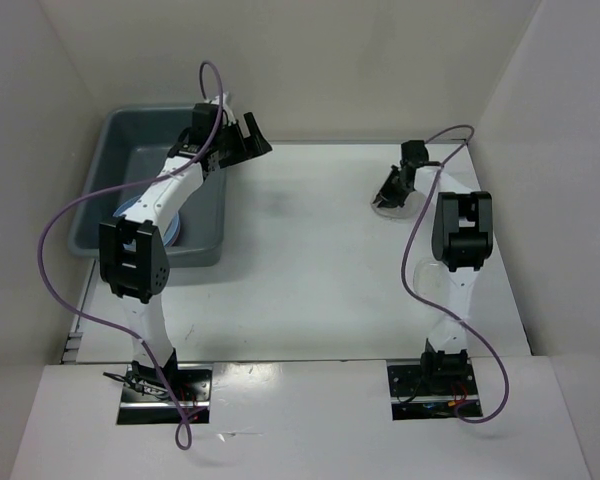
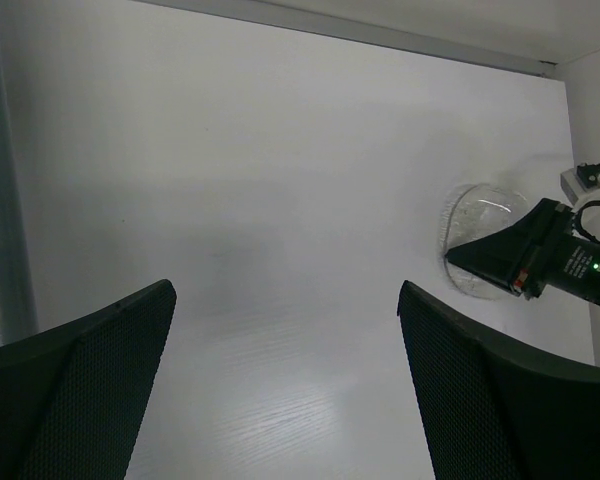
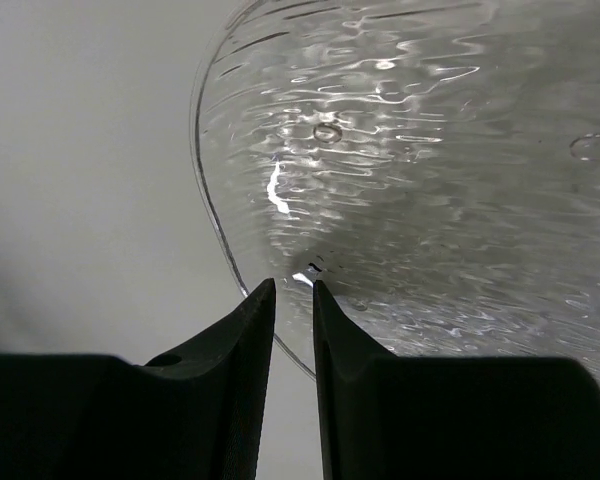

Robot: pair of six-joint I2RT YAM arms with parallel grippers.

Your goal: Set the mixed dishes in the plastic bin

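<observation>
I can read no text, number or brand in any view. The only marks I find show from the left wrist camera, on the black body behind the right gripper [image 2: 452,256]: a small red patch [image 2: 525,281], a green light [image 2: 592,267] and some small white print. The print is too small to read.

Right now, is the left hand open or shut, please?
Open: the left hand shows its fingers wide apart, nothing between them.
</observation>
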